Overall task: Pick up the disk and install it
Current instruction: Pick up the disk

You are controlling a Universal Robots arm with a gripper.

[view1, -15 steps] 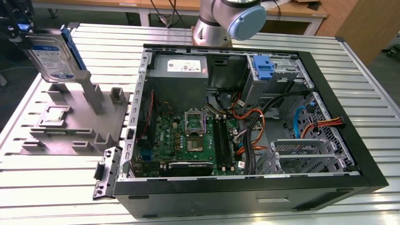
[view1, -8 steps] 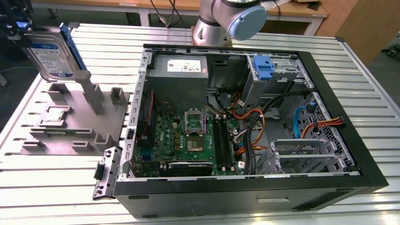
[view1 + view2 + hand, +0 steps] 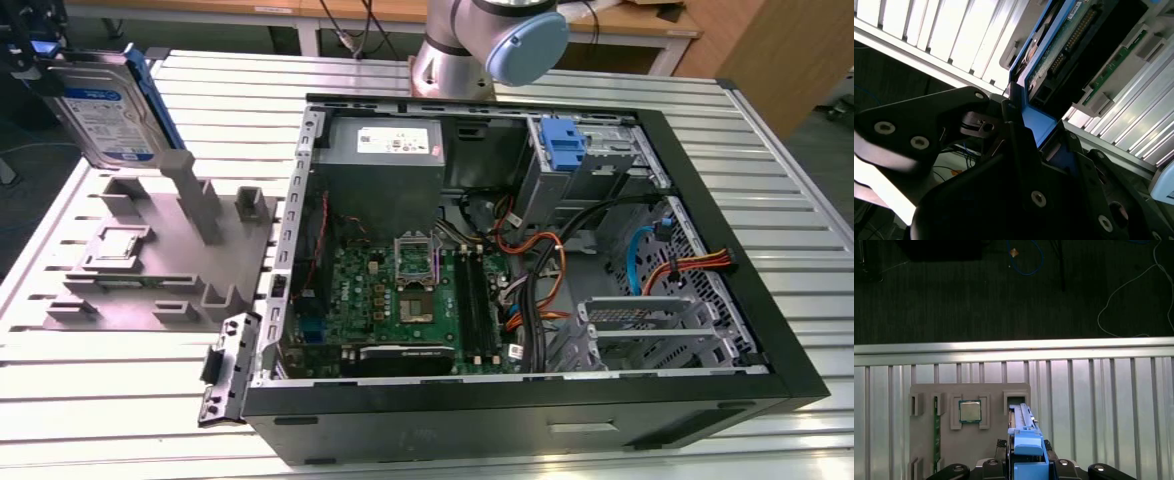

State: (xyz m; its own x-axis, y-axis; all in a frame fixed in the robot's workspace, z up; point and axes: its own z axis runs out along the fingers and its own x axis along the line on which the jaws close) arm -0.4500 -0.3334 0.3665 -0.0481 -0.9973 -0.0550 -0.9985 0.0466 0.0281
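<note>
Tool [image 3: 1029, 120] status: clamped on the disk [image 3: 110, 100], with black fingers [image 3: 961, 102] pressed onto one end of its blue carrier [image 3: 1046, 129]. In the second wrist view we see the disk's green circuit side running away from the grip. In the first wrist view we see the disk edge-on, carrier end nearest the camera.

Disk is in the air, standing on edge and slightly tilted, label facing the exterior camera, at the exterior view's far left. It hangs over the grey fixture [image 3: 147, 260]. Its lower corner is near the fixture's tall post [image 3: 200, 200]; we can't tell if they touch. In the first wrist view the disk's far end is in line with an open slot [image 3: 1015, 401] in the fixture. A CPU [image 3: 969, 411] sits in a pocket just beside that slot.

Fixture rests on the slatted surface [image 3: 120, 400]. To the exterior view's right of it lies the open case [image 3: 747, 300], well apart from the disk. Inside we see the board [image 3: 400, 290], a grey supply box [image 3: 384, 145] and a bay [image 3: 567, 150] with blue plastic at its mouth. Arm base [image 3: 481, 40] stands behind the case.
</note>
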